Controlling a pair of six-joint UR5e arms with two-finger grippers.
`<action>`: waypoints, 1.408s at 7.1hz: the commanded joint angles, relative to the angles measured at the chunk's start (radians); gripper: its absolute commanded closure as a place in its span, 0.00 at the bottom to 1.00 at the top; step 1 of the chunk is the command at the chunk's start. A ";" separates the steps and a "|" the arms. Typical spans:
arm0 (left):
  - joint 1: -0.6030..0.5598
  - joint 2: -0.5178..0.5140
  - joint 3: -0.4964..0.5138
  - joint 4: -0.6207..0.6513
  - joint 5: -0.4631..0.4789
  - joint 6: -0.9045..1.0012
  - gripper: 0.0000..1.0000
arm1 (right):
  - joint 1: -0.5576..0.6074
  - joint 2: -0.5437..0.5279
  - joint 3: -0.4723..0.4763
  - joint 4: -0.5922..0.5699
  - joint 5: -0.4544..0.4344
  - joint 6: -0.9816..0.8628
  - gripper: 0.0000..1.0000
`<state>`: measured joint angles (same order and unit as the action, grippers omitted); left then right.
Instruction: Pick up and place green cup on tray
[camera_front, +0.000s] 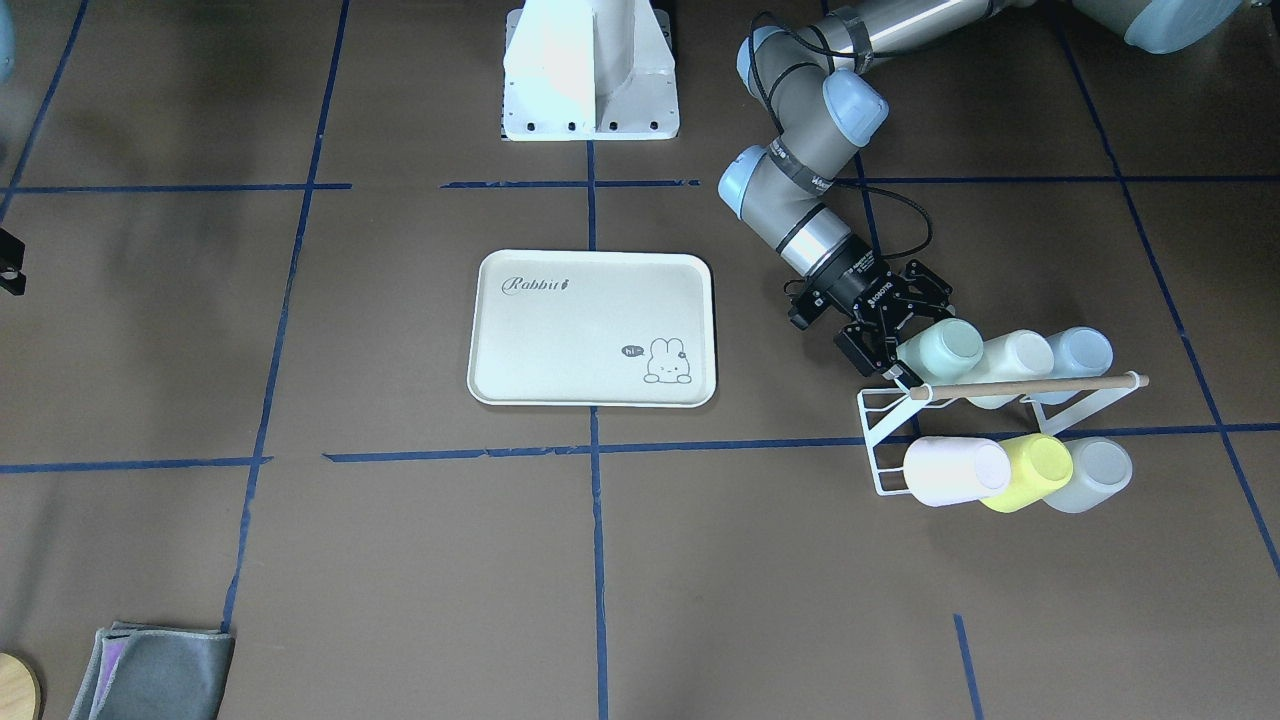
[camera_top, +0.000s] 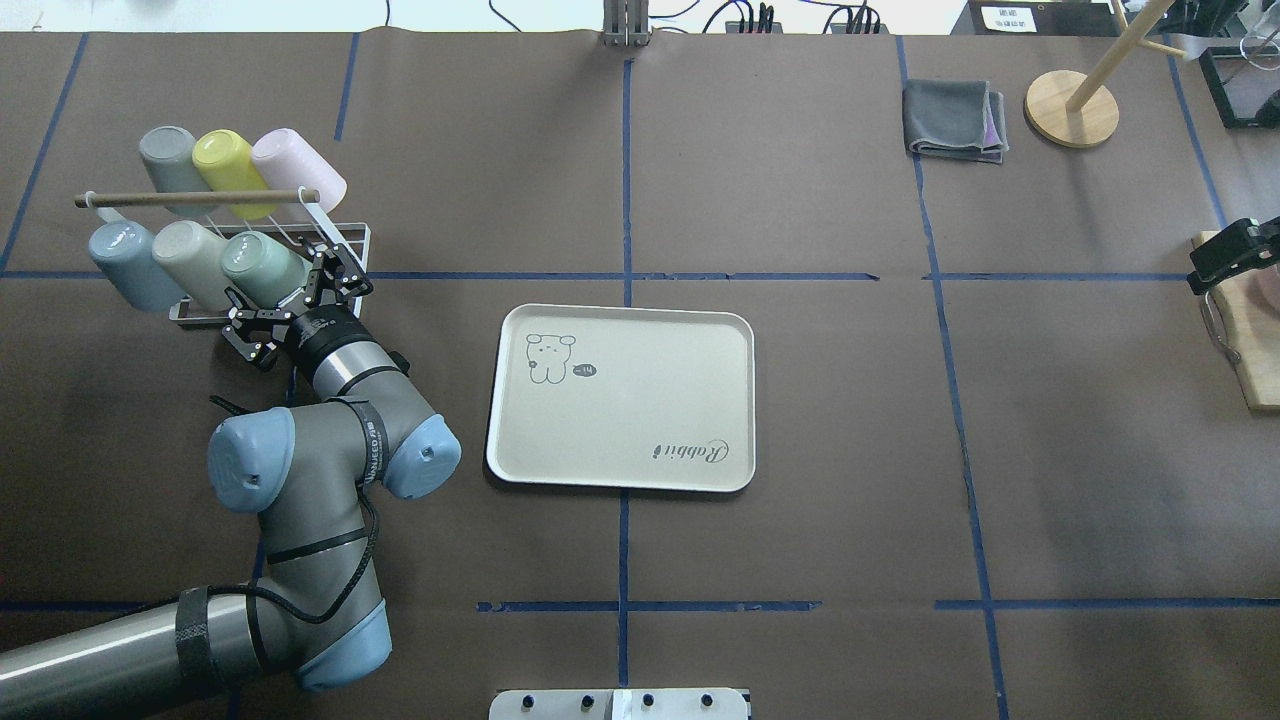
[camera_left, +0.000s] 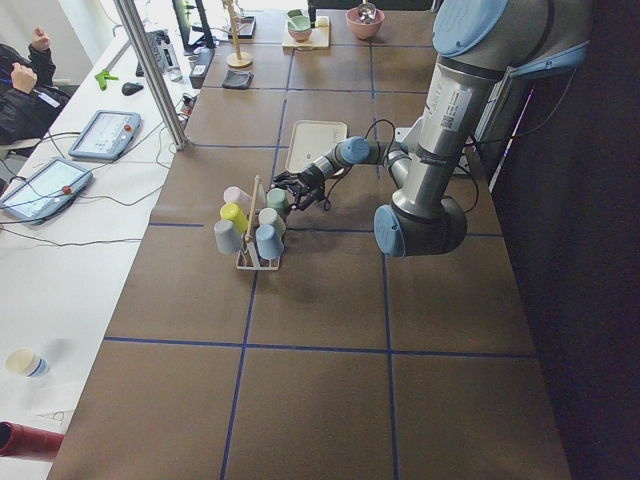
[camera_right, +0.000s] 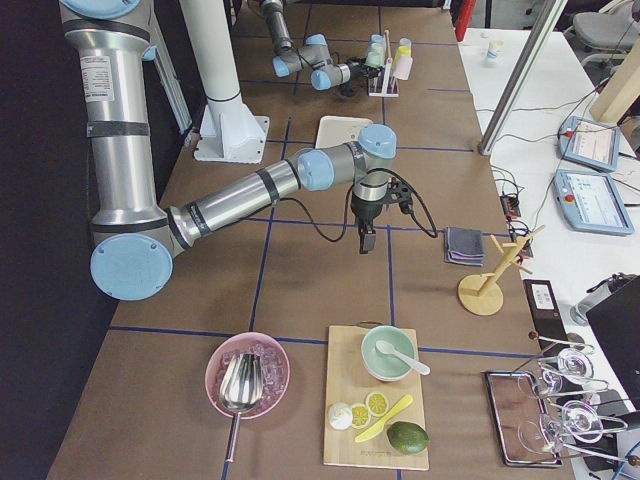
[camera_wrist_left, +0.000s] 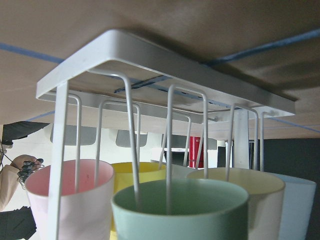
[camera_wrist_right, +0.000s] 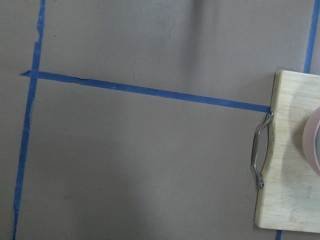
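Note:
The green cup (camera_front: 948, 350) lies tilted on a white wire rack (camera_front: 885, 440), at the row's end nearest the tray; it also shows in the overhead view (camera_top: 258, 264). My left gripper (camera_front: 910, 338) is open, with its fingers on either side of the cup's mouth end and not closed on it. The left wrist view looks into the cup's open rim (camera_wrist_left: 180, 207). The cream "Rabbit" tray (camera_front: 570, 340) lies flat at the table's middle. My right gripper (camera_top: 1232, 252) hangs far off near a wooden board; I cannot tell whether it is open or shut.
The rack holds other cups: cream (camera_front: 1015, 358), pale blue (camera_front: 1082, 352), pink (camera_front: 955, 470), yellow (camera_front: 1035, 468) and grey (camera_front: 1095, 475), under a wooden rod (camera_front: 1030, 385). A grey cloth (camera_top: 955, 120), wooden stand (camera_top: 1070, 105) and cutting board (camera_top: 1250, 350) are at the right.

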<state>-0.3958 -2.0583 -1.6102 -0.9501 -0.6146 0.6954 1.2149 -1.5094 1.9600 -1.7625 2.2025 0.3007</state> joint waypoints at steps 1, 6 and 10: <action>0.002 0.001 0.019 -0.016 -0.001 0.003 0.02 | 0.000 0.000 -0.003 0.000 0.000 0.000 0.00; -0.006 0.001 0.023 -0.015 0.001 0.007 0.10 | 0.000 0.000 -0.001 0.000 0.000 0.000 0.00; -0.020 0.001 0.021 -0.016 0.001 0.007 0.16 | 0.000 0.000 -0.001 0.000 0.002 0.000 0.00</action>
<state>-0.4116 -2.0571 -1.5885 -0.9654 -0.6136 0.7024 1.2149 -1.5094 1.9589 -1.7626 2.2032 0.3006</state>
